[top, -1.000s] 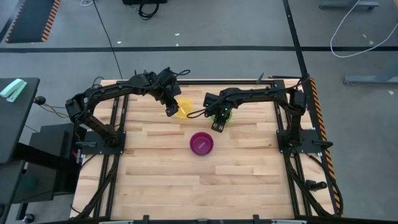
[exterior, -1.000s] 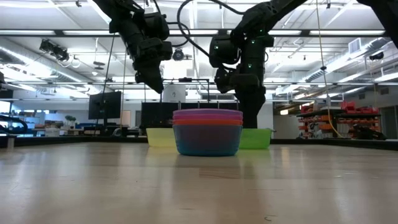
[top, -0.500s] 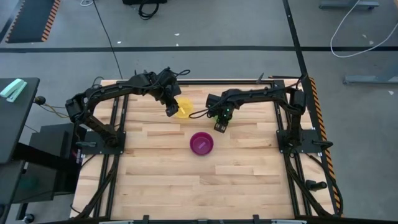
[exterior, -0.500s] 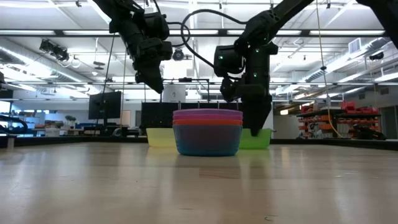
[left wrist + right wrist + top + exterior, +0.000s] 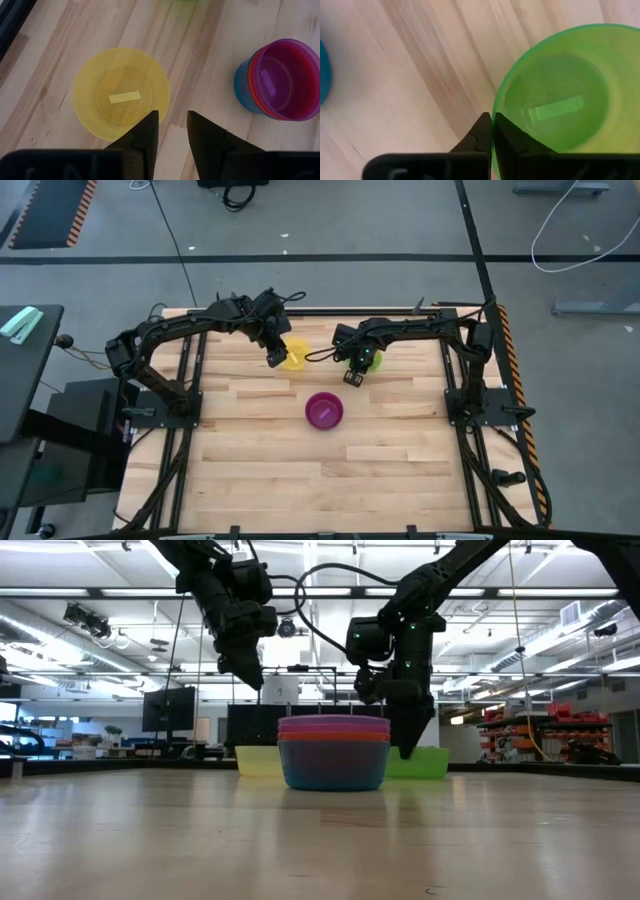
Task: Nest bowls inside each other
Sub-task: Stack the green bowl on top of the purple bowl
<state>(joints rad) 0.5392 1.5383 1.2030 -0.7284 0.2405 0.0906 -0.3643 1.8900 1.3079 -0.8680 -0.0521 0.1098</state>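
The green bowl (image 5: 560,95) stands on its base at the table's far middle (image 5: 372,360), and my right gripper (image 5: 492,122) is shut on its rim. The yellow bowl (image 5: 120,95) stands to its left (image 5: 295,355). My left gripper (image 5: 172,120) hangs open above the yellow bowl's near edge, well clear of it in the low view (image 5: 252,680). A stack of nested bowls (image 5: 324,410), magenta on top and blue outermost (image 5: 333,752), stands nearer the table's middle. My right gripper pinches the green bowl's rim (image 5: 495,107) on the side facing the stack, one finger inside the bowl (image 5: 509,136) and one outside (image 5: 481,131). The fingers come from above, pointing down (image 5: 405,745). The bowl stands upright on the table.
Bare wooden tabletop (image 5: 330,470) stretches across the near half. The arms' black frames (image 5: 185,410) stand along the table's left and right sides (image 5: 465,405). The room's shelves and monitors show beyond the far edge in the low view.
My right gripper has gone down onto the green bowl's rim and shut on it. In the low view the green bowl now sits slightly farther to the right than before. My left gripper has kept still.
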